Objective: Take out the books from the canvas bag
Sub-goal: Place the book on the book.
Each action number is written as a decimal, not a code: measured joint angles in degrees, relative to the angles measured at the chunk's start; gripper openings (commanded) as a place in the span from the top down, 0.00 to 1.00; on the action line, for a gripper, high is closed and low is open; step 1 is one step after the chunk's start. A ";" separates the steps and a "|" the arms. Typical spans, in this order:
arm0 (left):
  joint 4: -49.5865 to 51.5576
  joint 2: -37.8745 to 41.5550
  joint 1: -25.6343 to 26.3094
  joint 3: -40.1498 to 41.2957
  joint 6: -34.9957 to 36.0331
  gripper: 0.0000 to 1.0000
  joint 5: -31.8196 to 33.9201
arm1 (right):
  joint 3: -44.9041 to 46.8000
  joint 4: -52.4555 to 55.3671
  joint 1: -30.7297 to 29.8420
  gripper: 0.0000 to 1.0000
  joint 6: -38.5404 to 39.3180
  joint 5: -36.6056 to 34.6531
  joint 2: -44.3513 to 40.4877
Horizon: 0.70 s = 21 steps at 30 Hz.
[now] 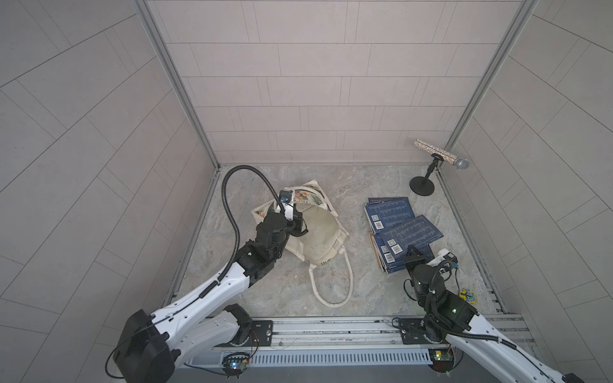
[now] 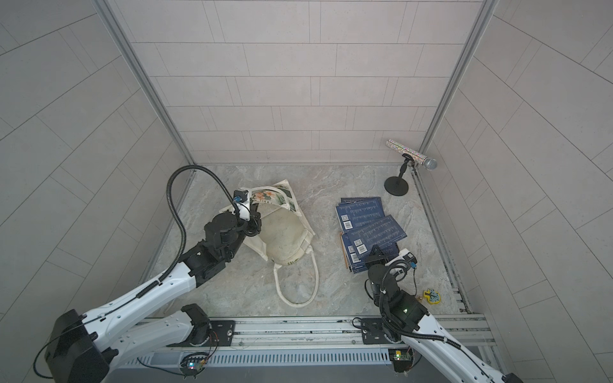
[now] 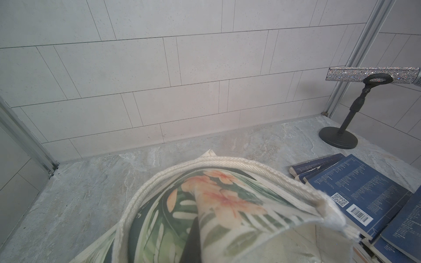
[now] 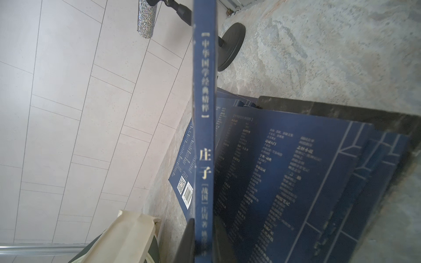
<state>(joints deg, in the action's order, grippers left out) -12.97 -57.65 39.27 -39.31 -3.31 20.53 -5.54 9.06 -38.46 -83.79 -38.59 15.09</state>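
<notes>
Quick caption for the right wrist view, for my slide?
Right gripper holds one navy book spine-on, other books lying behind it, microphone stand beyond.

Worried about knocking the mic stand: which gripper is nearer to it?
Right. The right gripper sits at the near end of the books, which lie between it and the mic stand; the left gripper holds the bag, farther off.

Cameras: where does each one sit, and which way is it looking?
Both top views: high above, looking down on canvas bag, books, both arms.
Left wrist: on the left arm, looking over the bag's lifted rim toward the back wall; one dark finger shows.
Right wrist: on the right arm, looking along the held book's spine; dark fingers show.
Shared: all show books and microphone.
</notes>
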 measured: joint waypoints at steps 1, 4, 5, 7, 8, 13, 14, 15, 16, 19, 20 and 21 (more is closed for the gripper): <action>0.02 0.00 0.00 0.00 -0.09 1.00 -0.04 | 0.00 -0.22 0.00 1.00 -0.70 0.09 0.63; 0.02 0.00 0.00 0.00 -0.13 1.00 -0.22 | 0.35 -2.03 0.00 1.00 -3.15 1.03 4.55; 0.02 0.00 0.00 0.00 -0.15 1.00 -0.24 | 0.39 -2.62 0.00 1.00 -3.58 1.51 6.34; 0.02 0.00 0.00 0.00 -0.15 1.00 -0.35 | 0.37 -3.69 0.00 1.00 -4.09 2.43 8.68; 0.02 0.00 0.00 0.00 -0.15 1.00 -0.35 | 0.37 -4.31 0.00 1.00 -4.48 3.02 9.55; 0.02 0.00 0.00 0.00 -0.15 1.00 -0.37 | 0.37 -5.42 0.00 0.89 -6.97 4.55 10.86; 0.02 0.00 0.00 0.00 -0.15 1.00 -0.39 | 0.37 -5.38 0.00 0.85 -7.54 4.74 10.91; 0.02 0.00 0.00 0.00 -0.15 1.00 -0.42 | 0.37 -5.27 0.00 0.83 -7.98 4.90 10.88; 0.02 0.00 0.00 0.00 -0.13 1.00 -0.44 | 0.37 -4.96 0.00 0.79 -8.50 5.05 10.80; 0.02 0.00 0.00 0.00 -0.13 1.00 -0.63 | 0.37 -3.10 0.00 0.64 -10.32 5.22 9.88; 0.02 0.00 0.00 0.00 -0.13 1.00 -0.72 | 0.37 -2.19 0.00 0.59 -10.93 5.22 9.38; 0.02 0.00 0.00 0.00 -0.13 1.00 -0.79 | 0.37 -1.38 0.00 0.53 -11.19 5.33 8.94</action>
<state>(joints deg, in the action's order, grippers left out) -12.95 -57.65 39.27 -39.31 -3.44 19.75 -5.17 7.68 -38.46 -94.98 -33.26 24.03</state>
